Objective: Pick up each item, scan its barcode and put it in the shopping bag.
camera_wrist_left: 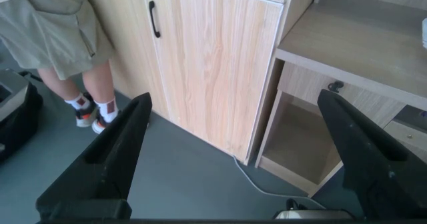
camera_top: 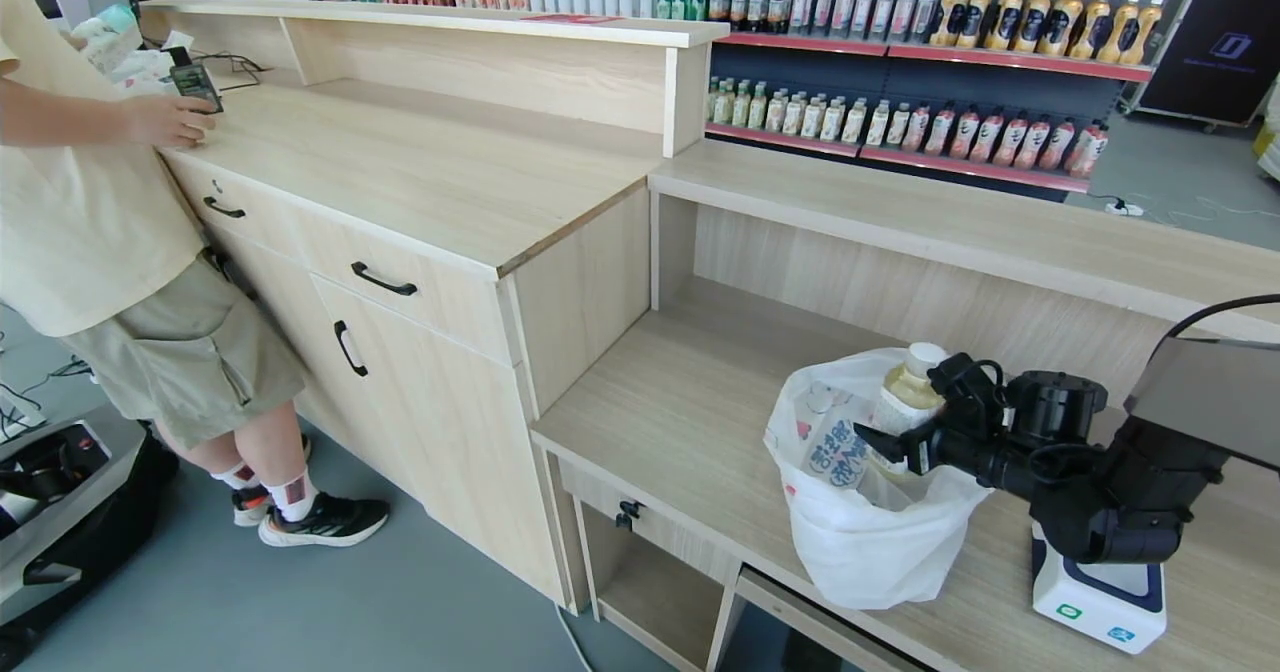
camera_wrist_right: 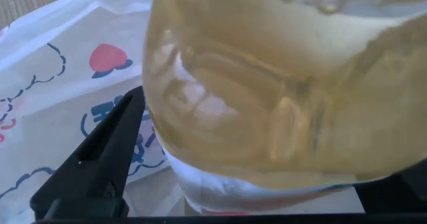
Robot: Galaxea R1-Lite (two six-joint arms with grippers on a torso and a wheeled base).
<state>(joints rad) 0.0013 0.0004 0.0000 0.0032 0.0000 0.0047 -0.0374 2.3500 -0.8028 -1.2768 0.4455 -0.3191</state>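
Lower right, the right claw [camera_top: 898, 414] is open around a white-capped amber bottle [camera_top: 903, 390] inside the white plastic bag [camera_top: 870, 547], apparently for depositing. The left claw [camera_wrist_left: 230, 157] hangs released.

Blond wood, white plastic and black metal at the checkout.
The counter [camera_top: 450, 182] is light blond wood with a fine grain, its handles [camera_top: 383, 280] black. The bag [camera_top: 870, 552] is white; the carton [camera_top: 835, 452] inside it is white with blue doodles and a red heart. The bottle [camera_top: 908, 387] holds a cloudy pale-yellow drink under a white cap. The right gripper [camera_top: 905, 407] is matt black. The scanner [camera_top: 1095, 602] is white with a dark blue panel. Behind, the shelves [camera_top: 930, 52] have red edges on dark grey backing; the floor [camera_top: 300, 602] is grey.
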